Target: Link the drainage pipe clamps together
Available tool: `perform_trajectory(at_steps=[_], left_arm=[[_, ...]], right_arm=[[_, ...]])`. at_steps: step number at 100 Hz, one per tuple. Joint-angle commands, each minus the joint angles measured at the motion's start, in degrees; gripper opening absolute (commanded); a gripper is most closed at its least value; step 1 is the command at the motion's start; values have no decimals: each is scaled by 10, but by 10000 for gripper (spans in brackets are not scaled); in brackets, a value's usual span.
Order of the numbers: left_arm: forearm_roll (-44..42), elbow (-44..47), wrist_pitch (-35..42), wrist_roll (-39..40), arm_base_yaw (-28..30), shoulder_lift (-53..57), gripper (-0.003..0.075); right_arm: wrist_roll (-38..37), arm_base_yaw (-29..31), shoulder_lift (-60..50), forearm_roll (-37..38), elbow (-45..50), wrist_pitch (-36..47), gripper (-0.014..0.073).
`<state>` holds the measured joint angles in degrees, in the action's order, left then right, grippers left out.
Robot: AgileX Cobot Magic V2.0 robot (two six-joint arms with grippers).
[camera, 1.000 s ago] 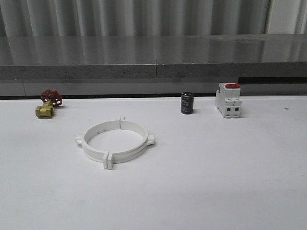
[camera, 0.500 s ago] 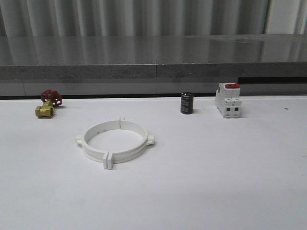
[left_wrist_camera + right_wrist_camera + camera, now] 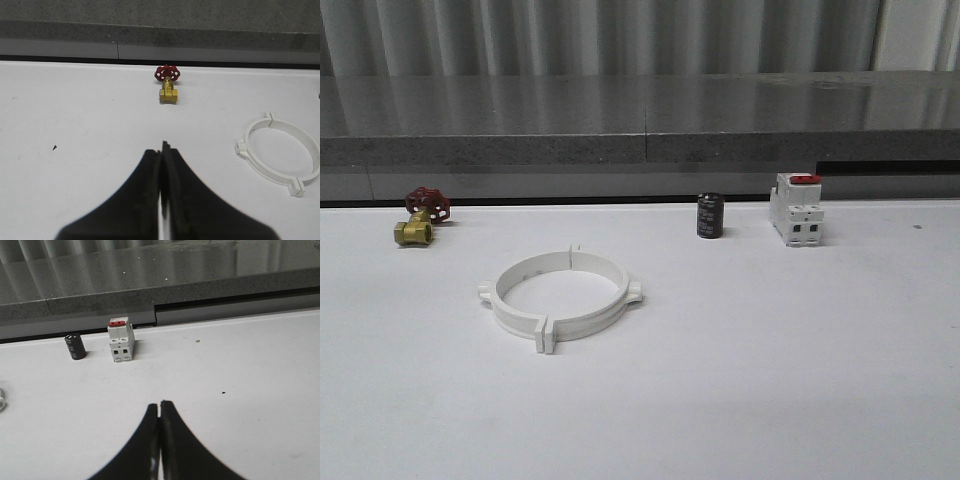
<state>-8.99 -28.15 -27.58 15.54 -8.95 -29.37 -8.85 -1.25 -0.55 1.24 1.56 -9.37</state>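
Observation:
The two white drainage pipe clamps (image 3: 560, 296) lie on the white table left of centre, their ends meeting so that they form one wide ring with small tabs. The same ring of clamps (image 3: 280, 152) appears in the left wrist view, well off to the side of my left gripper (image 3: 162, 148). That gripper is shut with nothing between its black fingers and hangs over bare table. My right gripper (image 3: 160, 404) is also shut and empty, over bare table some way short of the breaker.
A brass valve with a red handwheel (image 3: 421, 215) sits at the back left. A black cylinder (image 3: 710, 215) and a white breaker with a red switch (image 3: 796, 209) stand at the back right. A grey ledge (image 3: 640, 140) runs behind the table.

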Motion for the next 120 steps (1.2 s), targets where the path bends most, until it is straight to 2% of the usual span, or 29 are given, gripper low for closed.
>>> perform_trajectory(at_steps=[1,120], left_arm=[[-3,-14,47,4,0,-2,-20],[-7,-14,55,4,0,2,-20]], right_arm=[[3,3,-10,-2,-11,54,-67],[3,3,-10,-2,-11,54,-67]])
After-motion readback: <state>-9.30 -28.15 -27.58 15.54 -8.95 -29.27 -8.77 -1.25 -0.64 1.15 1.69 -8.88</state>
